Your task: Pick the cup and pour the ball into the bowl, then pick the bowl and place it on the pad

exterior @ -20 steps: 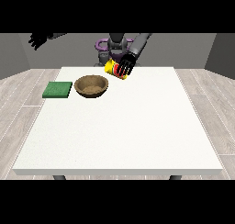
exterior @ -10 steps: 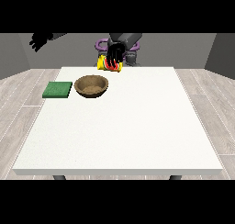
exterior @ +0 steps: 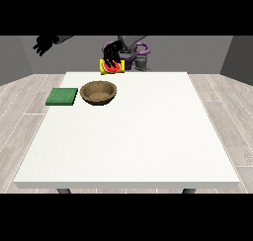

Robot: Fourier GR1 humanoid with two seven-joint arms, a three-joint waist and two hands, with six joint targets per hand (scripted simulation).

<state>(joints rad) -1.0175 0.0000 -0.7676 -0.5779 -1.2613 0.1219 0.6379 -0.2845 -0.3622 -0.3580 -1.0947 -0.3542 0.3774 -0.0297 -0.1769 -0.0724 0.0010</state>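
The yellow cup point(exterior: 111, 67), with red showing on it, is held in the air behind the far rim of the brown bowl point(exterior: 99, 93). The hand at the view's right point(exterior: 113, 52) has its fingers curled down over the cup from above. I cannot pick out the ball on its own. The bowl stands on the table point(exterior: 133, 136) at the far left. Just left of the bowl lies the flat green pad point(exterior: 62, 96). The hand at the view's left point(exterior: 46, 43) hangs high, out past the table's left corner, with relaxed fingers and nothing in them.
The robot's torso point(exterior: 136, 55) stands behind the table's far edge. White tabletop stretches from the bowl towards the near edge and the right side. Wooden floor surrounds the table.
The hand at the view's right has carried the cup up and to the left, from right of the bowl to behind its far rim. The other hand barely shifted.
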